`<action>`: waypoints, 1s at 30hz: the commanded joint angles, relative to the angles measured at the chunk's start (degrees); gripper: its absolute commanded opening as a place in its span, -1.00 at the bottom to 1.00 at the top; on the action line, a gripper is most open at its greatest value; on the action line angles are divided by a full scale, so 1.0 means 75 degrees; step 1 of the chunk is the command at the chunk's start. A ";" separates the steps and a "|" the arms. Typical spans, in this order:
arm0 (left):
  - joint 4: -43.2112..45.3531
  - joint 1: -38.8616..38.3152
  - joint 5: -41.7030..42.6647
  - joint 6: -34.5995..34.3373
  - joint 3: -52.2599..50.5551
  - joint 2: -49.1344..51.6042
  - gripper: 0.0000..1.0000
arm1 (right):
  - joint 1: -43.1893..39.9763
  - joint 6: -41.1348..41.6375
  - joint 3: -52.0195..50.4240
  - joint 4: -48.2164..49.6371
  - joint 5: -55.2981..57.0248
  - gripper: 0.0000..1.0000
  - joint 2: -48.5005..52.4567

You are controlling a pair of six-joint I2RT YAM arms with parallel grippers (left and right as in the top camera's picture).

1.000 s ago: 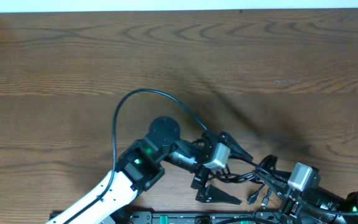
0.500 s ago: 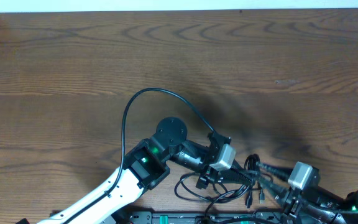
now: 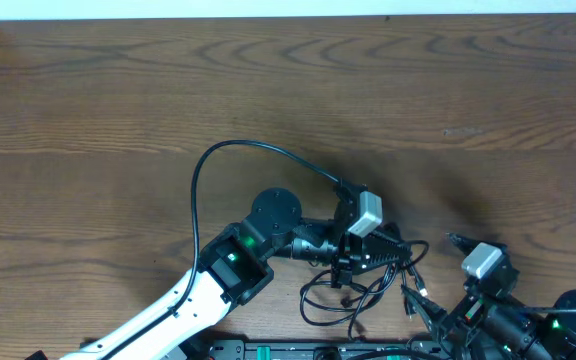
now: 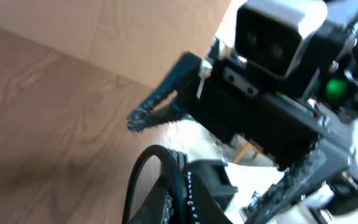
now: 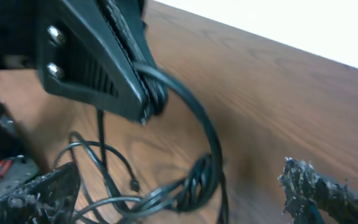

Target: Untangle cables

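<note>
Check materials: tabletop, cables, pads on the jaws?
Table: wood or wood-look laminate, matte brown; grain shows, real or printed unclear.
Cables: thin black cords, smooth faintly shiny jacket, probably rubber or PVC; they loop limply.
Pads: black, rough, frayed-looking surface, maybe foam or grip tape.

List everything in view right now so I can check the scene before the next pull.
table: one, brown wood, fills the overhead view.
cables: tangled bundle, count unclear, thin black, near the robot-side edge, right of centre.
arm wiring cable: one, thicker black, arcs over the table to the left wrist.
left gripper: one, black, shut on cables, a strand pinched.
right gripper: one, black, open, at the bundle, holding nothing.
</note>
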 commanded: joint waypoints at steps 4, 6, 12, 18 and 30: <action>0.0618 -0.0003 0.0146 -0.0565 0.0219 -0.0458 -0.85 | -0.0035 0.0799 0.0015 0.0152 0.1818 0.98 0.0026; 0.0970 -0.0006 0.0443 -0.0699 0.0219 -0.0548 -0.85 | -0.0035 0.0807 0.0015 0.0332 0.1836 0.99 0.0026; 0.1687 -0.0038 0.0784 -0.1408 0.0219 -0.0618 -0.85 | -0.0035 0.0807 0.0006 0.0883 0.1842 0.98 0.0026; 0.1766 -0.0323 0.1067 -0.1443 0.0219 -0.0618 -0.85 | -0.0035 0.0804 -0.0082 0.1387 0.1926 0.98 0.0085; 0.2320 -0.0510 0.1373 -0.1591 0.0219 -0.0627 -0.85 | -0.0035 0.0845 -0.0093 0.1370 0.3861 0.99 0.0775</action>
